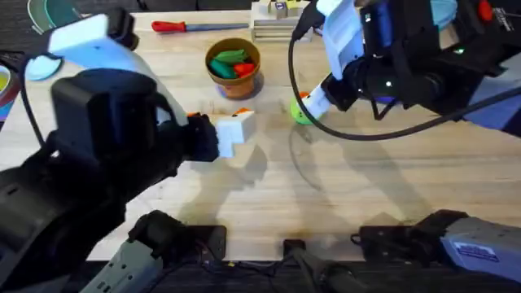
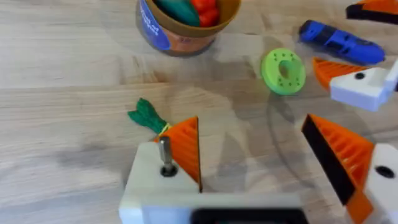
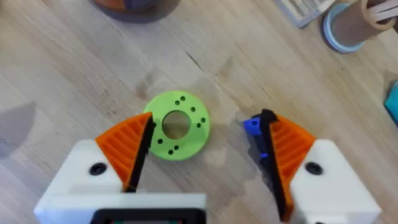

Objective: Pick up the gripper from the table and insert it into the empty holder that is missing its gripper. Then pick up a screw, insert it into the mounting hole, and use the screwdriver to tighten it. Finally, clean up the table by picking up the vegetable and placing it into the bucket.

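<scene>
Straddling green disc point(image 3: 176, 133) on bench point(image 1: 366, 187), right gripper point(image 3: 205, 146) stood wide, blue screwdriver point(image 3: 254, 127) beside one pad, likely pending pickup. Left gripper point(image 2: 261, 165) wide, empty, screw point(image 2: 165, 155) upright in its block. Vegetable point(image 2: 147, 116) just beyond; bucket point(image 2: 186, 31) farther off.

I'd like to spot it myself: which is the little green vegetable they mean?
Find the orange pot on the wooden table. Nearer the left gripper lies a tiny leafy green piece, well below an orange fingertip. The other loose green thing, a disc, is flat and round.

One bucket point(image 1: 234, 67), one green disc point(image 3: 178, 126), one screwdriver point(image 1: 186, 27).
</scene>
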### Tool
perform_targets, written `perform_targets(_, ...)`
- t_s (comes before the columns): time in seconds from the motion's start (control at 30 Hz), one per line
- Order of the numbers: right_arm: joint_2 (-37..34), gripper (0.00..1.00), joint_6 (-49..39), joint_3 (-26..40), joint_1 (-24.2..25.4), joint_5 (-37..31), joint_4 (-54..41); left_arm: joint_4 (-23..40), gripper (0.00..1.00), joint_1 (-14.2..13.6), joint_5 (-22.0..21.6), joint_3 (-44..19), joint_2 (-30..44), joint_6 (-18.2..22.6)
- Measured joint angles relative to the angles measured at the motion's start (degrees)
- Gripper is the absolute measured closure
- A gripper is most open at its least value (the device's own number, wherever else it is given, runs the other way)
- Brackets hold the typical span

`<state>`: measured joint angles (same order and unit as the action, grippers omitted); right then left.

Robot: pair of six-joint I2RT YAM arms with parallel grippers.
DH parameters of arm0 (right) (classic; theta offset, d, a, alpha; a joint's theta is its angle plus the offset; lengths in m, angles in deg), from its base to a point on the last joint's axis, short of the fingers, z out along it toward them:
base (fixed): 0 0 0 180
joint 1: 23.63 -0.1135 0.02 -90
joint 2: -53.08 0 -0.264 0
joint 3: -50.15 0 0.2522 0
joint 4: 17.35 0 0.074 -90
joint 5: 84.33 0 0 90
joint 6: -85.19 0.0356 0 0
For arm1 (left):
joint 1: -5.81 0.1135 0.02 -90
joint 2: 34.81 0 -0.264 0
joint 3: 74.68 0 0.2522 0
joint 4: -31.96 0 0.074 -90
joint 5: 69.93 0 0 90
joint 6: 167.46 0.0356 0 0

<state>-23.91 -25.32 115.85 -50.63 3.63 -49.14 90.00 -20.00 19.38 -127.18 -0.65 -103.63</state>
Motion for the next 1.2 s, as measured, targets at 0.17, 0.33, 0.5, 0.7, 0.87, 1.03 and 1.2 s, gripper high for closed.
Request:
perform_targets(0.17, 0.0, 0.008, 0.3, 0.0, 0.0, 0.0, 0.0, 3.7, 0.008, 2.8, -2.6, -0.1, 5.5, -3.0)
perform_targets(0.33, 0.0, 0.007, 1.1, 0.0, 0.0, 0.0, 0.0, 4.0, 0.008, 8.0, -3.5, -0.2, 14.8, -9.8)
perform_targets(0.5, 0.3, 0.007, 1.3, 0.0, 0.0, 0.0, 0.0, 2.1, 0.008, 11.4, -3.7, -0.2, 21.6, -13.9)
perform_targets(0.7, 0.9, 0.007, 1.3, 0.0, 0.0, 0.0, 0.0, -2.0, 0.008, 12.4, -4.1, -0.2, 30.8, -15.0)
perform_targets(0.87, 0.9, 0.007, 1.3, 0.0, 0.0, 0.0, 0.0, -3.8, 0.008, 12.4, -4.5, -0.5, 39.6, -14.6)
perform_targets(1.03, 0.9, 0.007, 1.3, 0.0, 0.0, 0.0, 0.0, -3.5, 0.008, 12.6, -5.0, -3.1, 45.0, -14.4)
perform_targets(1.2, 0.9, 0.007, 1.3, 0.0, 0.0, 0.0, 0.0, -3.8, 0.008, 12.6, -4.9, -3.7, 45.8, -14.3)
